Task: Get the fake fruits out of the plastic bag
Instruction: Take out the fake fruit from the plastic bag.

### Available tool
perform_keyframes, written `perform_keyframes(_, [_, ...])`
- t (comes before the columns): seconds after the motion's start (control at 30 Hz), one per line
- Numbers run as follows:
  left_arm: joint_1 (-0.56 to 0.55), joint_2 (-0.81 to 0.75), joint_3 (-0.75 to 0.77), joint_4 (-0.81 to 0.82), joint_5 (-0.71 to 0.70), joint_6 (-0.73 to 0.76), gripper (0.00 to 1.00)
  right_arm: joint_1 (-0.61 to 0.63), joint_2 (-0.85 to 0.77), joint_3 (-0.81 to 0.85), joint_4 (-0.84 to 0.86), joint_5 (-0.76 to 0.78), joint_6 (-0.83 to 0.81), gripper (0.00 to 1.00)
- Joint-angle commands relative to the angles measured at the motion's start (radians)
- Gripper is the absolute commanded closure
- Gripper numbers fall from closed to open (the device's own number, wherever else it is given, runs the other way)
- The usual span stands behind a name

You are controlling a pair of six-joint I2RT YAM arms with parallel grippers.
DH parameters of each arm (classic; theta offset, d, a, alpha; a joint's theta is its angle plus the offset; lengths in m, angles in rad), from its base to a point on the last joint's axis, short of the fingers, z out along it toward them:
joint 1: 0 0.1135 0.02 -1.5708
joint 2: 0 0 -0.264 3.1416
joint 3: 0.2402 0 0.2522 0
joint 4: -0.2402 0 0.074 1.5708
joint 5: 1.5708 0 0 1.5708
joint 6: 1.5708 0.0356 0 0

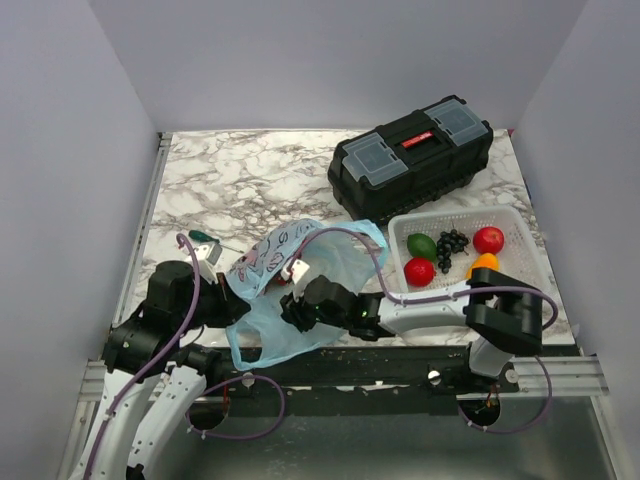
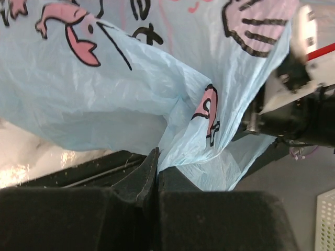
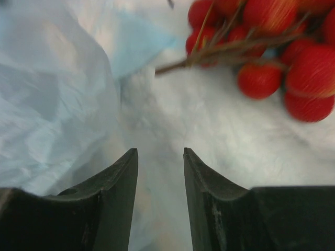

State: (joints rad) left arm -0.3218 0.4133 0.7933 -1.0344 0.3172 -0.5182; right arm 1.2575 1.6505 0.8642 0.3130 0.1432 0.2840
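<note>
The light-blue plastic bag (image 1: 268, 338) with pink and dark prints lies at the near edge between the arms. My left gripper (image 2: 157, 157) is shut on a fold of the plastic bag (image 2: 131, 104) at its edge. My right gripper (image 3: 160, 151) is inside the plastic bag (image 3: 63, 94), jaws apart with nothing between them. A red cherry cluster (image 3: 261, 52) lies ahead of it to the upper right, apart from the fingers. In the top view the right gripper (image 1: 292, 308) reaches into the bag's mouth. Other fake fruits lie in the white basket (image 1: 520, 225): a green one (image 1: 421, 245), dark grapes (image 1: 451, 245), two red ones (image 1: 488, 239) and an orange one (image 1: 483, 262).
A black toolbox (image 1: 410, 155) stands behind the basket at the back right. A green-handled screwdriver (image 1: 203, 236) lies on the marble table left of the bag. The right arm's wrist (image 2: 293, 104) shows close beside the bag in the left wrist view.
</note>
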Motion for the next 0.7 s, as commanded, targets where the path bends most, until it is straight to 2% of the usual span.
perform_keyframes(0.0, [0.004,-0.037,-0.020,-0.132,-0.023,-0.037,1.00,0.021,0.057,-0.047,0.128,0.120,0.076,0.55])
perform_keyframes(0.13, [0.003,-0.052,-0.029,-0.108,-0.019,-0.063,1.00,0.021,0.053,-0.022,0.058,0.414,0.186,0.50])
perform_keyframes(0.2, [0.004,-0.037,-0.029,-0.080,0.012,-0.057,1.00,0.019,0.034,-0.025,0.059,0.509,0.234,0.47])
perform_keyframes(0.37, [0.004,-0.010,-0.042,-0.055,-0.001,-0.038,1.00,-0.004,0.006,-0.078,0.241,0.520,0.205,0.24])
perform_keyframes(0.67, [0.004,-0.007,-0.026,-0.003,0.019,-0.049,1.00,-0.051,0.111,-0.009,0.350,0.499,0.210,0.09])
